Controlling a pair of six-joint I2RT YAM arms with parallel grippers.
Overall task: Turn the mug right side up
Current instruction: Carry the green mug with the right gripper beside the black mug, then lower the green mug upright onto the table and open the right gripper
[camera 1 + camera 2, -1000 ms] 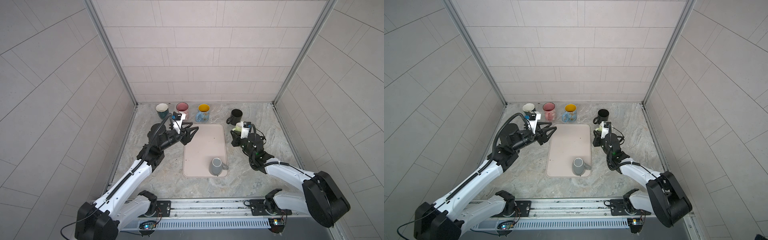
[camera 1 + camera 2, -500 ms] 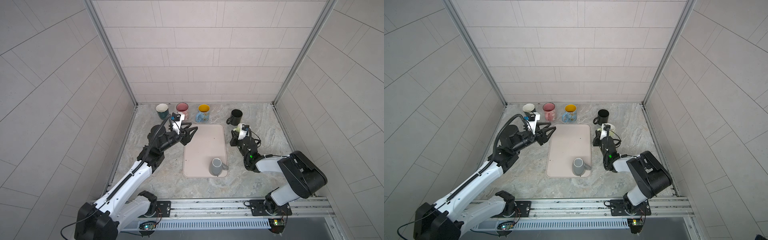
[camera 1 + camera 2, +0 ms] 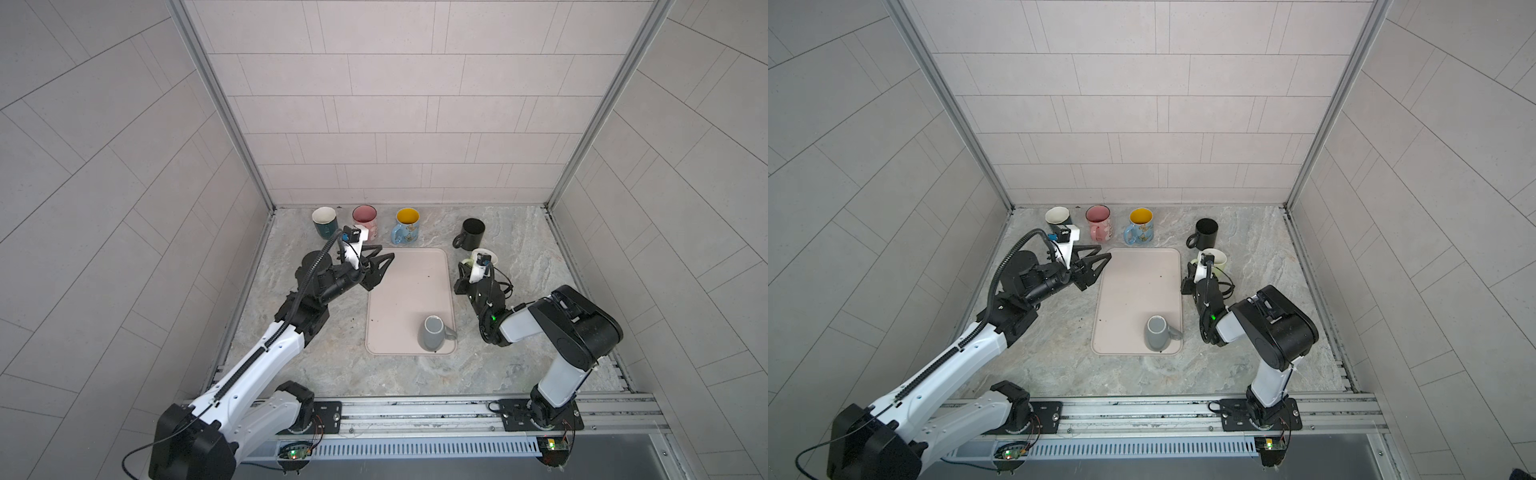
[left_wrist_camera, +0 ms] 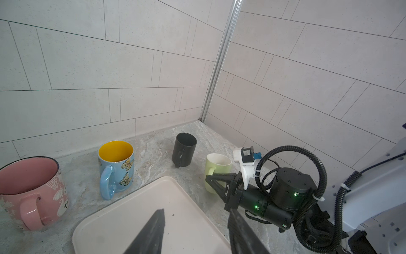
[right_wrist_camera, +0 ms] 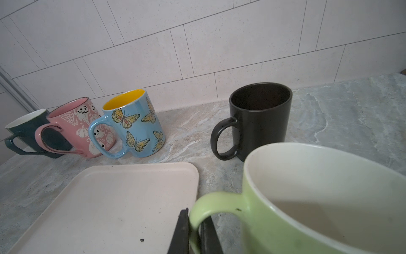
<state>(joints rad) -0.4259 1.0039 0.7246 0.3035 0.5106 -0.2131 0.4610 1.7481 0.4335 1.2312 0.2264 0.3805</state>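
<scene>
Handle of the pale green ceramic mug (image 5: 307,209), upright, sits clenched in the right gripper (image 5: 195,217). The left gripper (image 3: 380,266) hangs released. Lower-right on the beige rectangular tray (image 3: 407,274), nearer the right arm, the grey ceramic mug (image 3: 432,334) seems inverted.

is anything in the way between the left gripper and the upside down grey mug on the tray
Nothing visible. Only bare tray lies between the open left gripper and the grey mug. The green mug, held by the right gripper, is beyond the tray's right edge.
</scene>
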